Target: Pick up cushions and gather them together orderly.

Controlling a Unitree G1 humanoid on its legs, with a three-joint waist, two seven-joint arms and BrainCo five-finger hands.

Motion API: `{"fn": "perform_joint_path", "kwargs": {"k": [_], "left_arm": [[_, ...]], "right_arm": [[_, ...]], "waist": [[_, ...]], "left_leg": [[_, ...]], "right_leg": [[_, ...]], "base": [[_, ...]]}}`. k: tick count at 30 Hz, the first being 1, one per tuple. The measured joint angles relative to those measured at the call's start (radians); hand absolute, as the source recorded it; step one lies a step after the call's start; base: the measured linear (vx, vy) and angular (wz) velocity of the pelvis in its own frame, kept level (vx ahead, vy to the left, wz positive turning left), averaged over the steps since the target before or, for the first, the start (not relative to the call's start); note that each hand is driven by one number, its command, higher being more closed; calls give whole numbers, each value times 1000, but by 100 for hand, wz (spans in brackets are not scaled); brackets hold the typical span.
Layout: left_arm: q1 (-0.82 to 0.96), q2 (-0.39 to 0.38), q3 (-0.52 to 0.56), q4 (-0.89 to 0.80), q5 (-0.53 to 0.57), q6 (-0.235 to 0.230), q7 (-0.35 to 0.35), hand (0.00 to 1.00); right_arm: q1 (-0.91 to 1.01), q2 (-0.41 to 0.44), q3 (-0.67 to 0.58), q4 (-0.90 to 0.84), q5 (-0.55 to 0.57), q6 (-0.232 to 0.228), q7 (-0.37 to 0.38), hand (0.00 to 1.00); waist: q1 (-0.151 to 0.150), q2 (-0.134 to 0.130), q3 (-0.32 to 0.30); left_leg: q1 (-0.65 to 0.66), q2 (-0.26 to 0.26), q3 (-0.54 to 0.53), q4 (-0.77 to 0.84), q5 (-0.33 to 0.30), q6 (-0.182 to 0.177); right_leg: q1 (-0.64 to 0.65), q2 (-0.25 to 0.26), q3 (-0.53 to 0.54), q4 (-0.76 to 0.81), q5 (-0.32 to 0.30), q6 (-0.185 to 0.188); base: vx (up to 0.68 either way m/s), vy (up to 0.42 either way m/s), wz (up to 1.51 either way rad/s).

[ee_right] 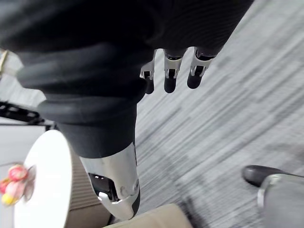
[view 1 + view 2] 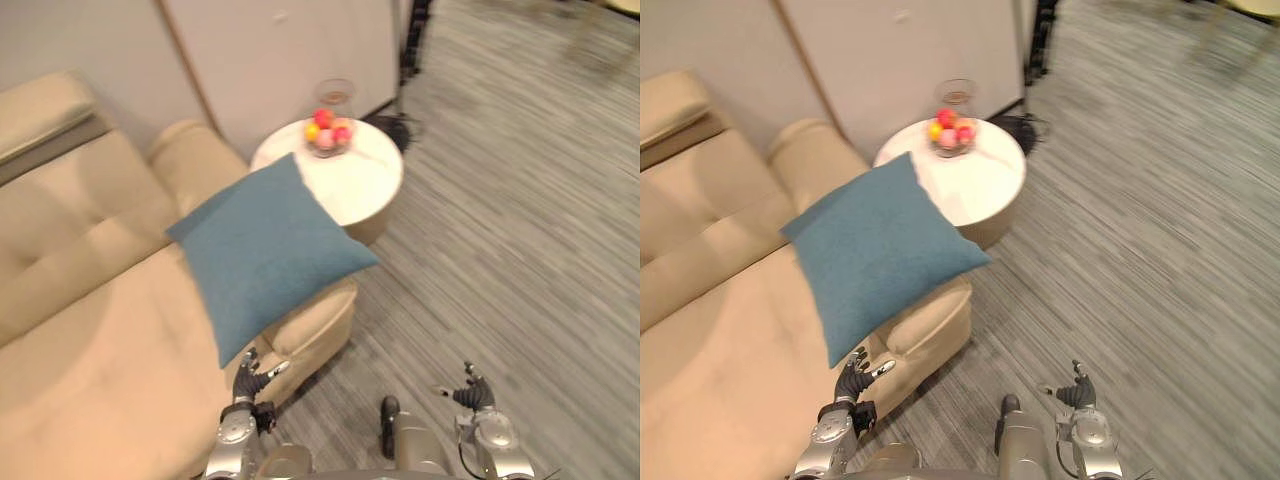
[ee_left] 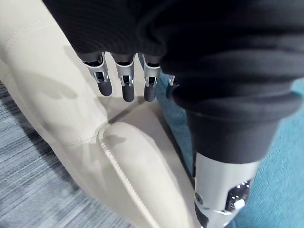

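A blue square cushion (image 2: 268, 250) lies tilted over the armrest end of the beige sofa (image 2: 90, 330), one corner reaching toward the round table. My left hand (image 2: 249, 381) hovers just below the cushion's near corner, by the sofa's front edge, fingers relaxed and holding nothing; in the left wrist view its fingers (image 3: 124, 80) hang over the sofa's beige armrest (image 3: 118, 156) with blue cushion (image 3: 280, 156) cloth beside it. My right hand (image 2: 471, 392) is low over the grey floor, open and empty; the right wrist view has its fingers (image 1: 170, 76) above the carpet.
A round white side table (image 2: 345, 175) stands beside the sofa's arm, with a wire basket of fruit on it. A white wall panel (image 2: 280, 50) rises behind. Striped grey carpet (image 2: 520, 230) spreads to the right.
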Motion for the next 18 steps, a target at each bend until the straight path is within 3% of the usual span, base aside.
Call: {"fn": "perform_joint_path", "kwargs": {"k": [1, 2, 4, 5, 6, 9, 11, 14, 16, 17, 18], "left_arm": [[0, 2, -1, -2, -5, 0, 0, 0], [5, 3, -3, -5, -7, 0, 0, 0], [14, 6, -13, -6, -9, 0, -1, 0], [19, 12, -16, -3, -8, 2, -1, 0], [19, 22, -18, 2, -8, 4, -1, 0], [25, 64, -17, 15, -6, 7, -1, 0], [47, 80, -17, 28, -5, 8, -1, 0], [69, 78, -17, 30, -3, 8, -1, 0], [72, 84, -34, 30, 1, 8, -3, 0], [67, 97, -42, 30, 5, 9, -2, 0], [73, 109, -38, 28, 5, 10, -1, 0]], "right_arm": [[0, 14, -6, -2, 5, -2, -2, 0], [0, 19, -7, 0, 8, -11, -2, 0], [-7, 15, -8, 0, 15, -15, -2, 0], [-9, 13, -28, 12, 15, -13, -2, 0], [-7, 22, -34, 23, 15, -11, -3, 0], [-10, 35, -36, 54, 15, 4, -3, 0], [-6, 33, -47, 61, 15, 10, -7, 0], [-2, 18, -60, 68, 14, 14, -19, 0], [-5, 16, -67, 69, 14, 15, -19, 0], [11, 18, -67, 70, 14, 16, -19, 0], [21, 23, -67, 71, 14, 19, -19, 0]], "waist": [[1, -1, 0], [5, -20, 2], [5, -9, -7], [0, 15, -22], [-1, 10, -26], [5, -11, -26], [-1, -12, -26], [-11, -15, -26], [-33, -27, -24], [-38, -45, -21], [-47, -45, -19]], "left_leg": [[-21, 62, 151, 43, -22, 28], [-38, 98, 269, 25, -32, 49], [-51, 118, 429, -119, -6, 60], [-53, 125, 530, -203, 48, 88], [-42, 115, 561, -241, 48, 88], [-27, 65, 573, -327, 61, 108], [2, 38, 562, -353, 70, 120], [67, -20, 546, -441, 63, 132], [95, -56, 504, -467, 45, 140], [118, -69, 475, -467, 39, 150], [123, -68, 454, -463, 37, 152]], "right_leg": [[75, -7, -54, -56, -2, -3], [119, -17, -102, -93, -1, -2], [135, -28, -153, -113, 0, 0], [132, -27, -177, -119, -7, 22], [132, -36, -195, -129, -2, 32], [139, -47, -214, -168, 13, 53], [166, -65, -223, -167, 11, 57], [118, -143, -217, 55, -56, 99], [22, -208, -149, 307, -49, 102], [-30, -217, -68, 425, -44, 106], [-50, -190, -11, 451, -79, 108]], "base": [[158, -111, 126], [186, -121, 133], [117, -5, 95], [112, 103, 84], [99, 153, 72], [55, 99, 35], [45, 66, 18], [-24, 79, 27], [-17, 59, 60], [51, 19, 65], [87, -38, 67]]}}
